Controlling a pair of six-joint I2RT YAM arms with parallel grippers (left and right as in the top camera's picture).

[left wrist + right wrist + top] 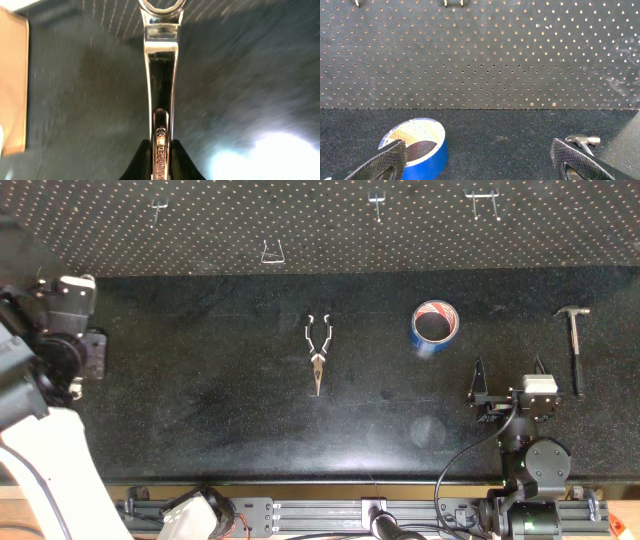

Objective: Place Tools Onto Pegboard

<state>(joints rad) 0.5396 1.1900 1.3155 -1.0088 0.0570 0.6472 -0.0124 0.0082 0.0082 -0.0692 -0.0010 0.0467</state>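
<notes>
You have a dark pegboard (pixel 320 220) standing along the far edge of a black speckled mat (pixel 220 410), a few wire hooks (pixel 272 252) on it, and a metal rail (pixel 300 508) at the near edge. On the mat lie a hammer (pixel 575 350) far right, a blue tape roll (pixel 435 327) left of it, and needle-nose pliers (pixel 318 350) mid-mat, all well apart. Your right gripper (pixel 508 370) sits near the tape and hammer, fingers spread wide and empty, while your left gripper (pixel 161 157), at the mat's left end, pinches the shank of a combination wrench (pixel 161 60).
</notes>
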